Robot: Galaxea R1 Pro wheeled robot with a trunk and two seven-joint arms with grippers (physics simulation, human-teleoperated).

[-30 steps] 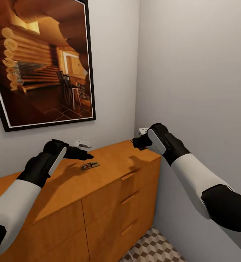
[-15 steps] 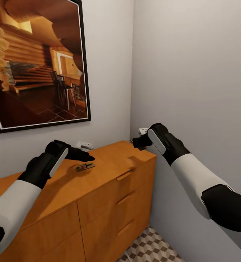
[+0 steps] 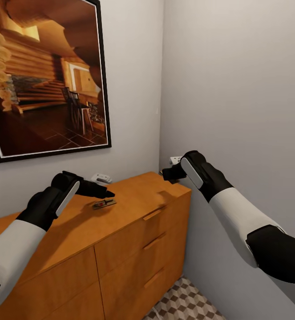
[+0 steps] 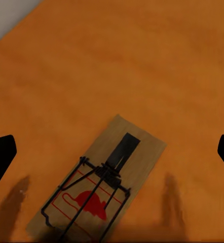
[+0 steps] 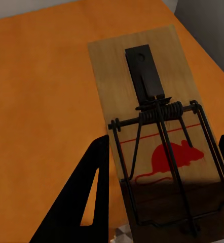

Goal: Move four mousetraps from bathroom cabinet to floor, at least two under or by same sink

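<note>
Cabinet (image 3: 134,222) stands in the room corner, orange-brown top, bar handles on the drawer fronts. One mousetrap (image 3: 104,203) lies flat on the cabinet top, mid-depth and well in from the right edge; in the left wrist view the same mousetrap (image 4: 99,185) shows tan plate, dark spring wire, red mouse mark. Left gripper (image 3: 103,193) hovers just above it, jaws spread wide, nothing between them. Right gripper (image 3: 166,173) is over the cabinet's back right corner, clamped on a second mousetrap (image 5: 155,116), plate held between the fingers (image 5: 81,197). Small white-grey piece by the left gripper is part of its wrist. Framed picture (image 3: 45,75) hangs above. Cube-pattern bathroom floor (image 3: 183,304) shows below the cabinet's right end
</note>
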